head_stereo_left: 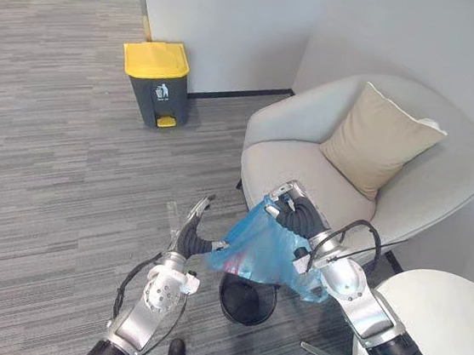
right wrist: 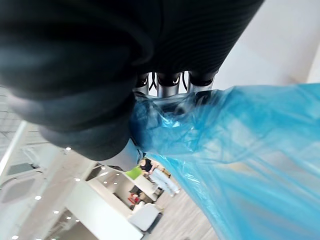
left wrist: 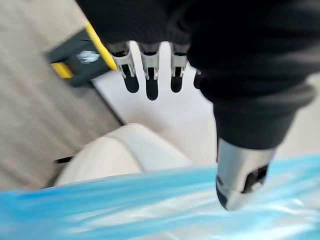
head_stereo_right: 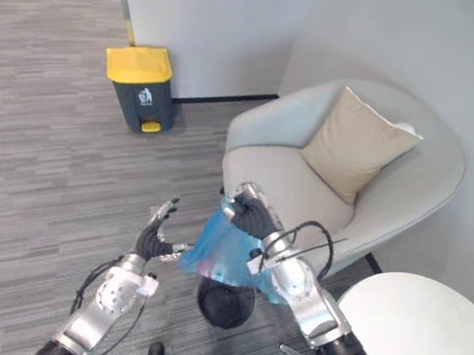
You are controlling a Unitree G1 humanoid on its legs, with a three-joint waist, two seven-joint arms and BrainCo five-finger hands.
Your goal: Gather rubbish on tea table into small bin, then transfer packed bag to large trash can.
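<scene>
Right hand [head_stereo_left: 297, 214] clenches the top of the blue bag [head_stereo_left: 255, 248], held above the bin [head_stereo_left: 247, 303]. Left hand [head_stereo_left: 193, 224] is beside it, fingers straight. The carry to the yellow-lidded can [head_stereo_left: 156, 83], well apart, looks still to do.

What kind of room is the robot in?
Probably an office lounge or waiting corner: a grey armchair with a beige cushion, a round white table, and a yellow-lidded trash can nearby.

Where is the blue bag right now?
Low at the centre of the left eye view, the blue bag hangs from the right hand, just above the small black bin, in front of the armchair.
</scene>
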